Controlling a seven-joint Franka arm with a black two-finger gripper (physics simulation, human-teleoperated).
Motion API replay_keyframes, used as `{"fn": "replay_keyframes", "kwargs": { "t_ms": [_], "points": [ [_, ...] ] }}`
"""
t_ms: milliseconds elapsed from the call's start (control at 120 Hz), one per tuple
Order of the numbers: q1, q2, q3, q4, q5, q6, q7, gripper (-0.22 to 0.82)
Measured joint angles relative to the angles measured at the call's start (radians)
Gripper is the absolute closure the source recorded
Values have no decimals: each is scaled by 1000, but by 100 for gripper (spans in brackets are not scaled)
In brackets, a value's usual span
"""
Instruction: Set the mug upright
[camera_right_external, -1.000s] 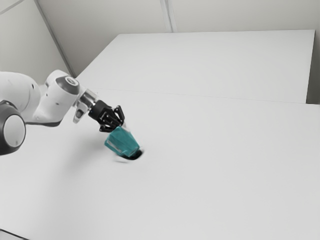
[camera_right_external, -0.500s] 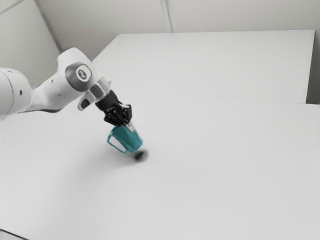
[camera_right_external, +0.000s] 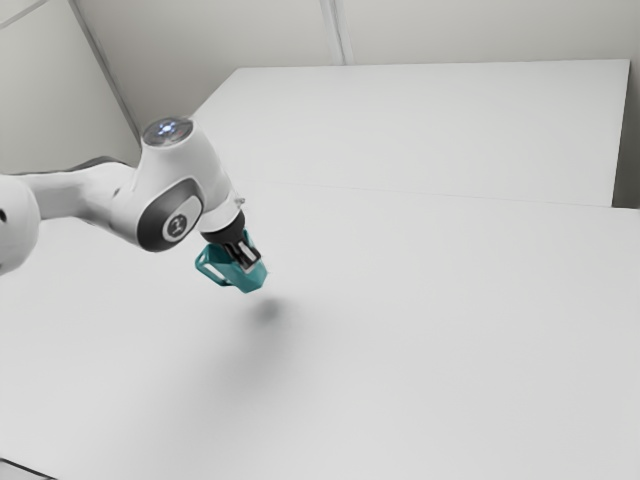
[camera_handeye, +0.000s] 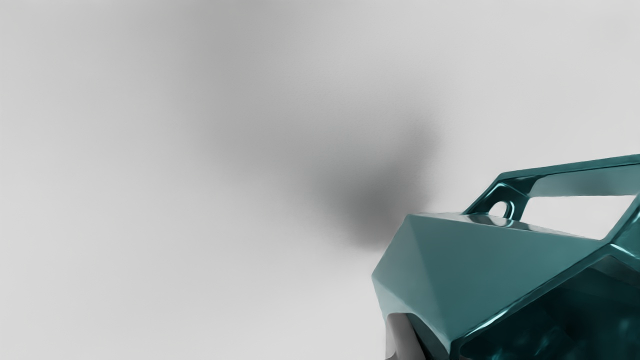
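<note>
**Mug aloft and aslant, waiting on its levelling**

The pale table (camera_right_external: 450, 330) spreads beneath everything, and over it the white arm (camera_right_external: 180, 200) reaches in from the exterior view's left, its hand bent downward. Under the hand the teal mug (camera_right_external: 236, 274) hangs in the air, leaning rather than upright, with its soft shadow (camera_right_external: 268, 311) on the tabletop, apart from it.

The black gripper (camera_right_external: 247, 257) is clenched on the mug; in the wrist view a grey finger (camera_handeye: 406, 336) lies against the outer side near the open mouth (camera_handeye: 560, 315). The inner finger's hold I judge from the mug being borne aloft. The handle (camera_right_external: 208, 262) juts toward the exterior view's left.

The step in hand looks to be righting the mug while it is carried. Next, I think, the wrist must finish turning until the base faces squarely down, then lower gently; letting go should wait until the base sits flat, lest it topple.
</note>
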Motion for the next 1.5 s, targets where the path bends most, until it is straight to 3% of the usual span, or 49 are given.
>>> {"fn": "replay_keyframes", "kwargs": {
  "t_ms": [300, 625, 858, 1500],
  "points": [
    [16, -68, -3, -109, -36, 46, 0, 79],
    [17, -84, -3, -112, -58, -131, 0, 79],
    [16, -33, -3, -99, -35, -172, 0, 79],
    [23, 65, -2, -58, 16, -113, 0, 79]
  ]
}}
